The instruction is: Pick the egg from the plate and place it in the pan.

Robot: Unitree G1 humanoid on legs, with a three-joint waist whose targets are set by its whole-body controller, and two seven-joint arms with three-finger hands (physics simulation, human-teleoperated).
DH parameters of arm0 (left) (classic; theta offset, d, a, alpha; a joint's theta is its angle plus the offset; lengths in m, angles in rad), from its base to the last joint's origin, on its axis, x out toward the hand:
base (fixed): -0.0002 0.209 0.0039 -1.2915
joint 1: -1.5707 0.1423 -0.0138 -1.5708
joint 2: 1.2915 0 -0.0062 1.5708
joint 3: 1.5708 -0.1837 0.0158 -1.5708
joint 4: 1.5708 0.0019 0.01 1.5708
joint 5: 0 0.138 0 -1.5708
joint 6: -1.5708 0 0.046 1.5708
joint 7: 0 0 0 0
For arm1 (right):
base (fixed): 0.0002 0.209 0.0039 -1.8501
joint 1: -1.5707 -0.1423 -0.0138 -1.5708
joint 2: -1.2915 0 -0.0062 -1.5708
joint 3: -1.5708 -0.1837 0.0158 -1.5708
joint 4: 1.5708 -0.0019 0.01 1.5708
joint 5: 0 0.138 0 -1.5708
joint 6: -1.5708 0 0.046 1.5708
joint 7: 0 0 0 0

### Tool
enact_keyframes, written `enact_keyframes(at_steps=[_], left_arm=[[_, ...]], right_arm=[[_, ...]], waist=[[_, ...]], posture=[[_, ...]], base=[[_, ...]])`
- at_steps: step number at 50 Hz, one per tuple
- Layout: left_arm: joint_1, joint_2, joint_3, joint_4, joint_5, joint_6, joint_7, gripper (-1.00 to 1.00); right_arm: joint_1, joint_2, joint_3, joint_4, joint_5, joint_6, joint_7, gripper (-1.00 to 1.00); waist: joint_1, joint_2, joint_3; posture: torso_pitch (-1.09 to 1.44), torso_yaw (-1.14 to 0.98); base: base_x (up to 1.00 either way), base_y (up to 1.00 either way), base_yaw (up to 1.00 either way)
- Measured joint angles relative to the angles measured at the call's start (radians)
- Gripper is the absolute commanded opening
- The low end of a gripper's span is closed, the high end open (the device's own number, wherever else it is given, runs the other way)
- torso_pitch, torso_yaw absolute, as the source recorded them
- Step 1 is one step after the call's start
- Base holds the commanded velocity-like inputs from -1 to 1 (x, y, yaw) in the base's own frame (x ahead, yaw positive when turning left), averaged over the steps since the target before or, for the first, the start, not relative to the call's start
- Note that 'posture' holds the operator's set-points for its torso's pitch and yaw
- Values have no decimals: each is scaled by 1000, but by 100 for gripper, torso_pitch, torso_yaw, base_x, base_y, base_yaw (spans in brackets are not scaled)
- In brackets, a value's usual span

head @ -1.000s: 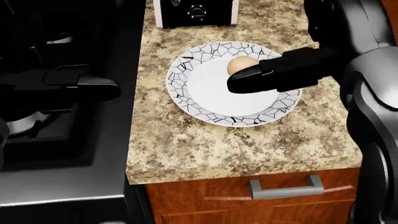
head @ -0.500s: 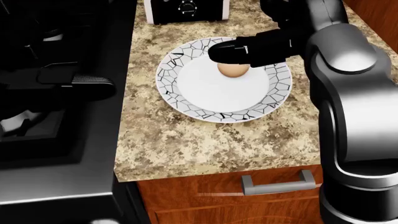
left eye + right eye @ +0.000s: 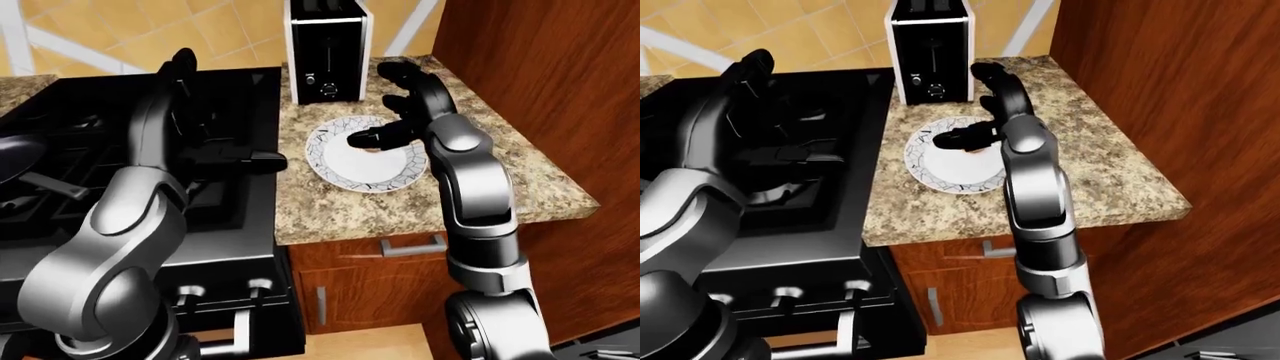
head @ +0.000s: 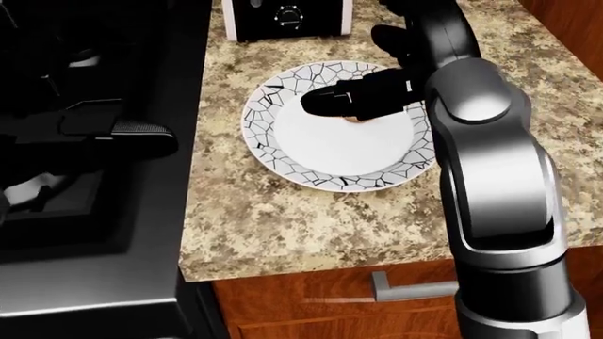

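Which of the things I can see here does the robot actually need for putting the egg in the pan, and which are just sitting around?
Needed:
egg, mostly hidden under the right hand
plate under it
pan, at the left edge over the stove

Just around:
toaster
counter
drawer handle
left hand, hovering over the stove

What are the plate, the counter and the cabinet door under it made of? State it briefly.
Plate: looks like glazed ceramic, smooth white with a black crackle-line rim. Counter: seems to be polished granite or a laminate imitating it, speckled tan and brown. Cabinet door: reddish wood or veneer with visible grain and a grey, metal-looking handle.
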Motion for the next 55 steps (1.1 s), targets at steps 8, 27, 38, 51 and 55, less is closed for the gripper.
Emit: enact_keyframes(at_steps=[8, 27, 38, 51, 55], left_arm=[[-5, -11, -16, -5, 8, 9, 0, 100], [-14, -3, 12, -48, 2, 54, -8, 100], [-21, -4, 3, -35, -1, 56, -5, 100], [-14, -12, -8, -41, 3, 53, -2, 100], [-14, -13, -2, -50, 4, 60, -4, 100]], right_arm=[[23, 0, 1, 0, -24, -21, 1, 58], [18, 19, 9, 111, -85, -121, -8, 46], [17, 13, 5, 145, -106, -152, -6, 29], [25, 21, 0, 237, -119, -234, -42, 25], [31, 24, 6, 258, -120, -255, -53, 25]], waist=[[0, -1, -1], [-1, 0, -1], [-2, 0, -2], [-1, 0, -3], [-2, 0, -3]], posture=[[0, 0], [0, 0], [0, 0], [0, 0], [0, 0]], base=[[0, 0, 0], [0, 0, 0], [0, 0, 0], [0, 0, 0], [0, 0, 0]])
